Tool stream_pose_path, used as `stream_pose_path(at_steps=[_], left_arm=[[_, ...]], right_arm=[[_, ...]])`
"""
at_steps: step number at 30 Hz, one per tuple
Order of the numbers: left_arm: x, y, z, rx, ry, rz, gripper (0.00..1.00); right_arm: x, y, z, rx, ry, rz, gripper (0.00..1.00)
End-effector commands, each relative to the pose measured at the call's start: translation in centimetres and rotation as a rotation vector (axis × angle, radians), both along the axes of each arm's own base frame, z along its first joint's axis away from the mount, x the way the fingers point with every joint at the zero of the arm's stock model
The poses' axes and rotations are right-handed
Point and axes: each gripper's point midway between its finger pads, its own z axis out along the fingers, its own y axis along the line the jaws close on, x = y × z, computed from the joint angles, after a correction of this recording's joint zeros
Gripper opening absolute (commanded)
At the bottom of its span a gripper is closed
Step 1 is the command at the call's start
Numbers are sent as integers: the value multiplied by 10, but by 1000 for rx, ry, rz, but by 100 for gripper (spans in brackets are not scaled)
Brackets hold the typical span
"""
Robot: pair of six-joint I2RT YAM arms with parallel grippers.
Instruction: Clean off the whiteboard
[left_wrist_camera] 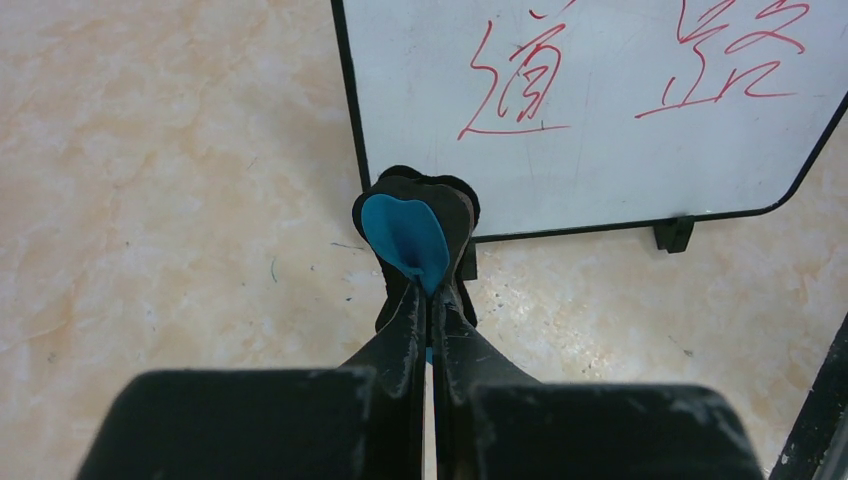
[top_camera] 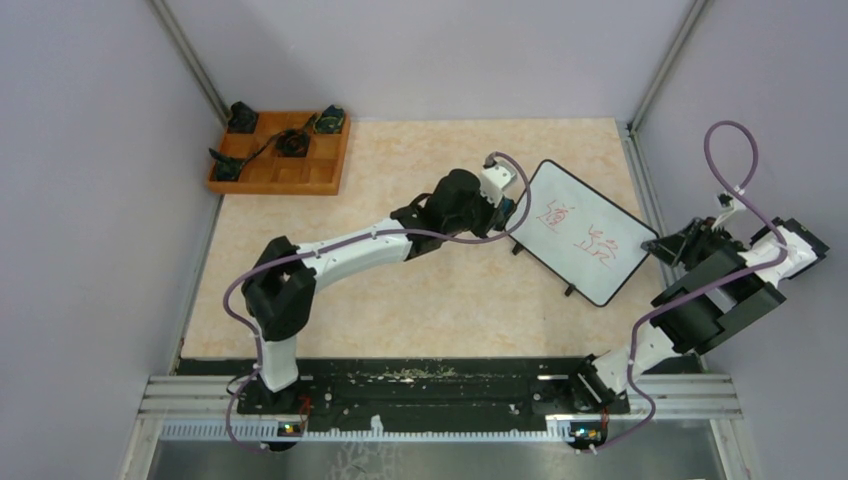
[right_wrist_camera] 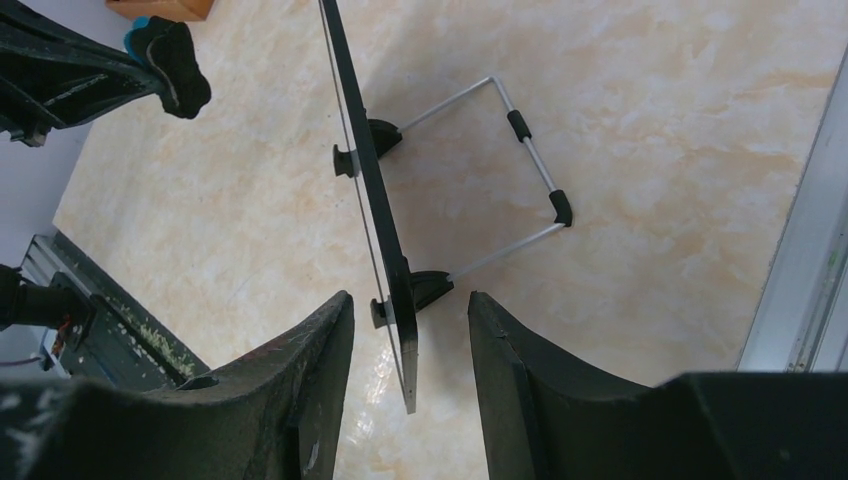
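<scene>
Now, nearest, the right claw (right_wrist_camera: 410, 305) straddles one end of the whiteboard (top_camera: 585, 235), jaws spread and touching nothing. The whiteboard stands tilted on its wire stand (right_wrist_camera: 530, 150) at the right of the surface (top_camera: 420, 300), its red marks intact. Beyond, the left claw (left_wrist_camera: 428, 295) pinches an eraser (left_wrist_camera: 405, 235) just off the frame. Unbraced, the whiteboard could slide or tip back under the eraser's push.
</scene>
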Motion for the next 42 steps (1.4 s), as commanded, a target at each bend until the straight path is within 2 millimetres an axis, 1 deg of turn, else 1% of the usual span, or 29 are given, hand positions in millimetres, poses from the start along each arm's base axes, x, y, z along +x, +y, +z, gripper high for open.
stream_pose_path(at_steps=[1,6,12,14,17,22,24,27,32,42], left_arm=[[-6,-16,9,-11,-23,-44,0],[-9,-20,5,-11,-14,-61,0],[-10,-32,5,-1,-5,-79,0],[-10,-35,4,7,-5,-81,0],[-10,-40,2,15,-2,-85,0],[-11,-49,0,18,-1,-91,0],[-12,-52,1,17,-1,-93,0],[-11,-56,2,15,-7,-92,0],[-5,-62,5,7,-21,-75,0],[14,-79,14,-7,-79,-54,0]], right_arm=[[21,-16,0,-59,-98,8,46],[23,-17,1,-62,-103,8,46],[27,-16,-7,-54,-101,18,44],[27,-16,-10,-46,-98,24,42],[27,-15,-12,-41,-97,34,37],[27,-16,-11,-46,-101,40,34],[27,-15,-10,-46,-104,39,30],[26,-15,-8,-50,-108,39,21],[24,-12,-4,-55,-113,37,0],[18,-4,1,-75,-113,42,0]])
